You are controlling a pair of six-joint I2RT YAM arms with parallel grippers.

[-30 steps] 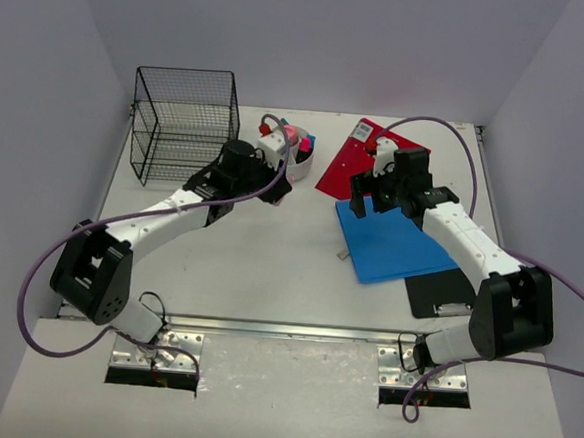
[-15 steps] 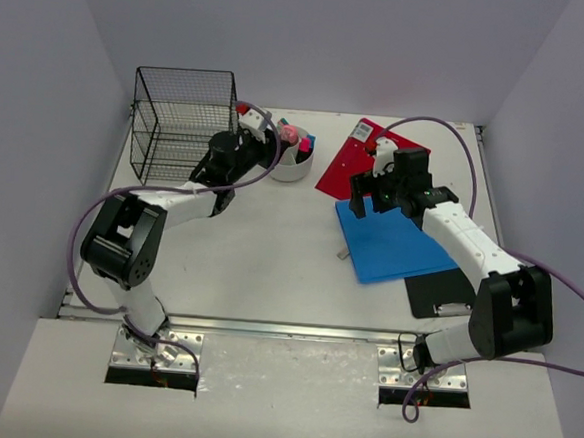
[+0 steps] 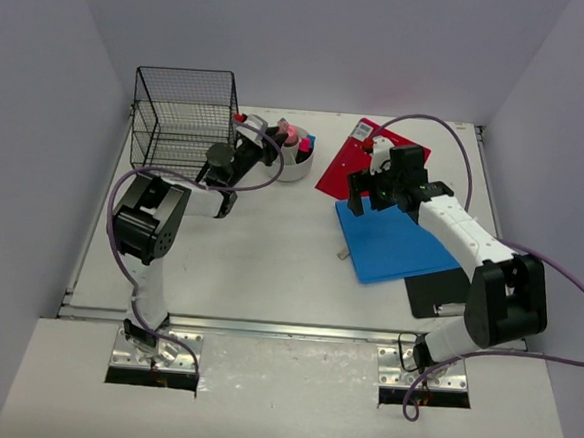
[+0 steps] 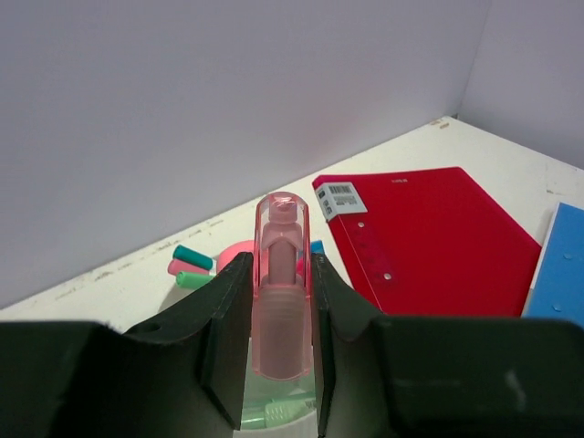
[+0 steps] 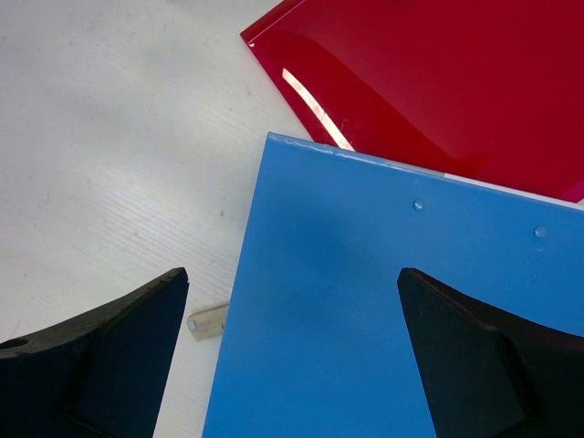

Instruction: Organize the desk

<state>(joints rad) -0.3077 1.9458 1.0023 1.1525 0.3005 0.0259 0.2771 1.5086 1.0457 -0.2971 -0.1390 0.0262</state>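
Observation:
The desk (image 3: 270, 248) is an off-white tabletop between lavender walls. My left gripper (image 4: 278, 262) is shut on a translucent pink marker (image 4: 281, 301), holding it upright just over a white cup (image 4: 276, 428) that has green pens in it. From above, the left gripper (image 3: 273, 144) hangs at the cup's (image 3: 297, 166) left rim. My right gripper (image 5: 292, 274) is open over the far left corner of a blue folder (image 5: 383, 319), touching nothing. From above, the right gripper (image 3: 366, 192) hovers where the blue folder (image 3: 396, 241) meets a red folder (image 3: 361, 162).
A black wire basket (image 3: 184, 121) stands at the back left. A black clipboard (image 3: 442, 290) lies partly under the blue folder. A small clear strip (image 5: 205, 321) pokes out from the folder's left edge. Teal, pink and green marker caps (image 4: 193, 265) show beyond the cup.
The left arm has folded back, its elbow drawn in toward the middle, and the gripper with the pink marker stays by the cup. The right arm has hardly moved.

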